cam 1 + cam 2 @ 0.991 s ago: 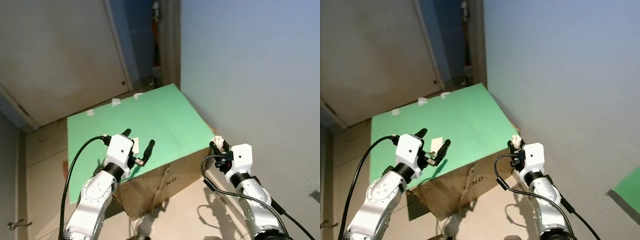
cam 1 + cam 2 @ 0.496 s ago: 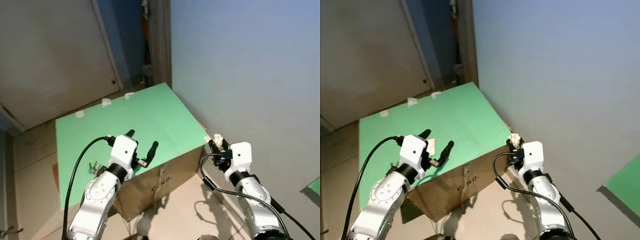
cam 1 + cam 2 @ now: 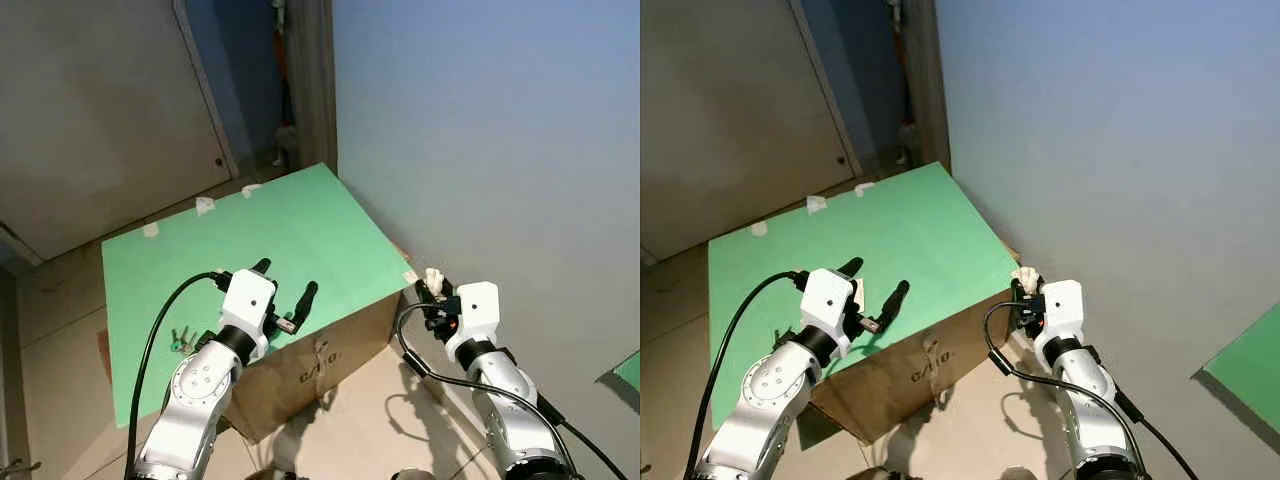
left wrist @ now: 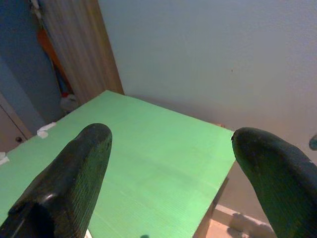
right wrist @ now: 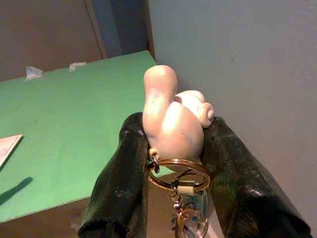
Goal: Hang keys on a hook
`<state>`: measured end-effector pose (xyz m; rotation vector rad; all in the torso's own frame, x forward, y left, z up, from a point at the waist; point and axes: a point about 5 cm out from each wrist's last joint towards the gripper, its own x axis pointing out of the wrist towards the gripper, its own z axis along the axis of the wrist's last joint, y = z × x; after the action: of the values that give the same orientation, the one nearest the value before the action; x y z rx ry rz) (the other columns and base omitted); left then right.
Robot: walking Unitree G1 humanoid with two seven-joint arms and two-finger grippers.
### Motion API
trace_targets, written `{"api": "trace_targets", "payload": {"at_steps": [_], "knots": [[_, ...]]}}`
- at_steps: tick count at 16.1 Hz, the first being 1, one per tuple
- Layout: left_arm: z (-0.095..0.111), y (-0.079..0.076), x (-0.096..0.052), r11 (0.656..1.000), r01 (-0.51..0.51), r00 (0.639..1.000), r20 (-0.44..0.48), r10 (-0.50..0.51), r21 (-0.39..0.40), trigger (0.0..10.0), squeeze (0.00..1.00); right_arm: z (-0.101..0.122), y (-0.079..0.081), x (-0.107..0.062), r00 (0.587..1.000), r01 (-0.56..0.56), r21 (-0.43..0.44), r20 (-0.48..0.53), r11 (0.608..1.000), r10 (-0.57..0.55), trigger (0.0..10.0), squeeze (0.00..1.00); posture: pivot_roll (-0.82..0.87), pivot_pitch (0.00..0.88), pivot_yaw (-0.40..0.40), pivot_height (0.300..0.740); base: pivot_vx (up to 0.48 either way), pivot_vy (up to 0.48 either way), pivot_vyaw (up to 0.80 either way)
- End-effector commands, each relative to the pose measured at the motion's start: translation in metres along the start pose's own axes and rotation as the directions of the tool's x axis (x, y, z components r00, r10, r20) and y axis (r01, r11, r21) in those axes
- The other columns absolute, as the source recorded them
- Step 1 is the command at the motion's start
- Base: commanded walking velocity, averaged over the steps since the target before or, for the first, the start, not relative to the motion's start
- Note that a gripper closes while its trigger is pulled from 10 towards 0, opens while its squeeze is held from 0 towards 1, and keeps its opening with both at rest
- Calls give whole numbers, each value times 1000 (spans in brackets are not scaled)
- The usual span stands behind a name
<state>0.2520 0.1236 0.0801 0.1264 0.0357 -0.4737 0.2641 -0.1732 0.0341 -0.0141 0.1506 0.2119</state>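
My right gripper (image 3: 432,291) is shut on a key ring. In the right wrist view a cream figurine (image 5: 171,116) sits pinched between the two black fingers (image 5: 121,173), and a gold ring (image 5: 179,174) with keys hangs below it. This gripper hovers off the right corner of the green box top (image 3: 280,225), close to the grey wall (image 3: 500,130). My left gripper (image 3: 284,284) is open and holds nothing above the front edge of the box. A second small bunch of keys (image 3: 180,340) lies on the green top beside my left arm.
The green sheet covers a cardboard box (image 3: 320,365) standing on the tiled floor. A closed door (image 3: 100,100) and a wooden door frame (image 3: 305,90) stand behind it. Bits of white tape (image 3: 205,206) and a paper slip (image 3: 858,295) lie on the green top. A green shape (image 3: 1250,365) sits at the far right.
The whole picture has shifted, so the camera has moved; the box now sits further left and the loose keys on it have come into sight. Both grippers keep their pose.
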Motion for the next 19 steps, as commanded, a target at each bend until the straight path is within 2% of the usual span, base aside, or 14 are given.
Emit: {"api": "trace_targets", "payload": {"at_steps": [1, 7, 10, 11, 14, 19], "knots": [[-2, 2, 1, 1000, 4, 1000, -18, -4, 5, 10000, 0, 9, 3, 3, 999, -12, -3, 32, 1000, 12, 0, 98, -184, 27, 123, 740, 0, 0, -744], [-2, -2, 3, 999, 47, 999, -12, -47, 24, 10000, 0, 10, 4, 4, 999, -15, 10, 28, 1000, 15, 0, 98, -191, 22, 125, 740, 0, 0, -795], [-1, -7, 4, 993, 101, 995, -11, -101, 63, 10000, 0, 8, 5, 2, 999, -31, -3, 18, 1000, 31, 0, 94, -191, 9, 123, 740, 0, 408, -800], [-1, -7, 5, 993, 103, 995, -11, -102, 66, 10000, 0, 7, 4, 3, 999, -31, -3, 15, 1000, 31, 0, 98, -193, 6, 122, 740, 0, 480, -800], [2, -4, 9, 991, 102, 995, -8, -102, 91, 10000, 0, 8, 5, 5, 1000, -25, 1, 18, 1000, 25, 0, 98, -200, 7, 134, 740, 0, 0, -800], [3, -4, 11, 990, 108, 994, -5, -108, 89, 10000, 0, 6, 5, 3, 1000, -16, 1, 16, 1000, 16, 0, 106, -206, 15, 139, 740, 0, 0, -800]]}}
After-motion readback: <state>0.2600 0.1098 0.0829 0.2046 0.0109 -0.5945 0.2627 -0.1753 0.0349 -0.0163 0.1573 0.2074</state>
